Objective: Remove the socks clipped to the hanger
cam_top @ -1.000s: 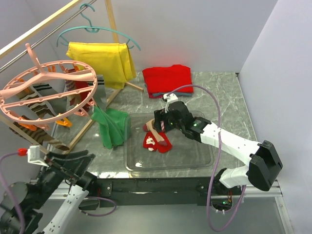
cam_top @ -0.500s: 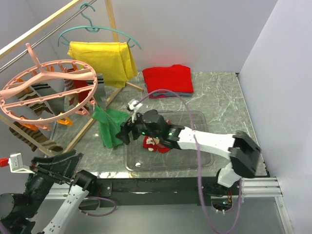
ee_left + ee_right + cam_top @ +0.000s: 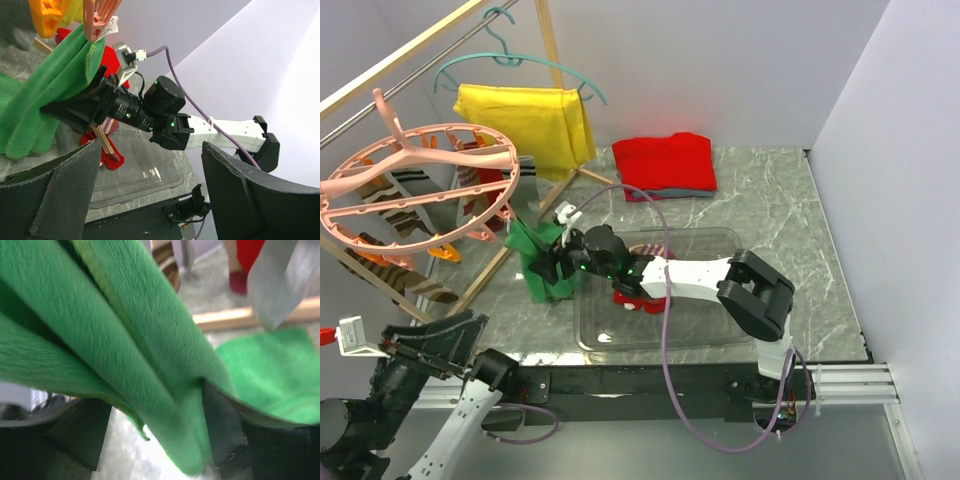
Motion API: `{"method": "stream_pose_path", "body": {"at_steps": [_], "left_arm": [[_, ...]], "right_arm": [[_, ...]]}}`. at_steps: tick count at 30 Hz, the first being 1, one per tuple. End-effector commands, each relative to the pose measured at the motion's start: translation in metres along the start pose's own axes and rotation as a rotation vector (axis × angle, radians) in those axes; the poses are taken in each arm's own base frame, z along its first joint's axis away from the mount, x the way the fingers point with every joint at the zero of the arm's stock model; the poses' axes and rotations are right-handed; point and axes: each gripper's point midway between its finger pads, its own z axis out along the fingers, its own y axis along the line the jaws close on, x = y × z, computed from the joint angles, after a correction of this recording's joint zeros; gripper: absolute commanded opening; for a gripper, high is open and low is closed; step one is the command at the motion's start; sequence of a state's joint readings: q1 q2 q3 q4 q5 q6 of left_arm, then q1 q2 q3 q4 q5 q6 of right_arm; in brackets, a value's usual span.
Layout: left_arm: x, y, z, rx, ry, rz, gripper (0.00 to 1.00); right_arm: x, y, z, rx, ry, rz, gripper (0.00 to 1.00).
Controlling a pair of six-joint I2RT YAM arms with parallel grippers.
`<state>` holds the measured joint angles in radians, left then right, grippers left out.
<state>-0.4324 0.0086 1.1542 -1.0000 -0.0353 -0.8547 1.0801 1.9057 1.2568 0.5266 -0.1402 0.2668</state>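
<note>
Right hand [image 3: 548, 265] is at the green cloth [image 3: 530, 270] hanging below the hanger's [image 3: 450, 157] right rim, its fingers spread either side of a fold (one pad touches the fabric). Striped socks [image 3: 390, 215] hang clipped under the hanger, and a red sock [image 3: 638, 292] lies to its right. Left hand [image 3: 150, 150] sits low beneath the hanger, spread and empty.

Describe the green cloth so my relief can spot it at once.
Find the pink hanger at the left; the green cloth hangs from its rim nearest the clear tray. It is the only plain green piece, whereas the socks beside it are striped. The right gripper has its jaws around it.
</note>
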Motion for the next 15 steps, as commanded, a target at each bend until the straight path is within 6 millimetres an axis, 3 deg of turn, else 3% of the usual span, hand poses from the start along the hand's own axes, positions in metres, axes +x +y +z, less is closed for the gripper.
{"method": "stream_pose_path", "body": {"at_steps": [1,2,3,6,7,10,15], "left_arm": [[-0.005,-0.002,-0.022,0.067,-0.077,0.001,0.86],[-0.006,-0.002,-0.022,0.066,-0.079,0.001,0.86],[-0.005,-0.001,-0.022,0.064,-0.077,-0.001,0.86],[-0.004,-0.001,-0.021,0.064,-0.069,-0.002,0.86],[-0.003,-0.001,-0.021,0.066,-0.069,-0.003,0.86],[-0.001,0.0,-0.02,0.065,-0.061,-0.007,0.86],[0.002,-0.001,-0.019,0.079,-0.052,-0.022,0.86]], "right_arm": [[-0.05,-0.002,0.018,0.043,-0.169,-0.032,0.57],[-0.054,-0.009,0.02,0.078,-0.18,-0.034,0.49],[-0.055,-0.015,0.022,0.104,-0.181,-0.039,0.32],[-0.073,-0.035,0.026,0.192,-0.221,-0.041,0.19],[-0.087,-0.041,0.027,0.208,-0.247,-0.043,0.18],[-0.104,-0.052,0.032,0.234,-0.271,-0.053,0.18],[-0.124,-0.087,0.027,0.337,-0.314,-0.033,0.17]]}}
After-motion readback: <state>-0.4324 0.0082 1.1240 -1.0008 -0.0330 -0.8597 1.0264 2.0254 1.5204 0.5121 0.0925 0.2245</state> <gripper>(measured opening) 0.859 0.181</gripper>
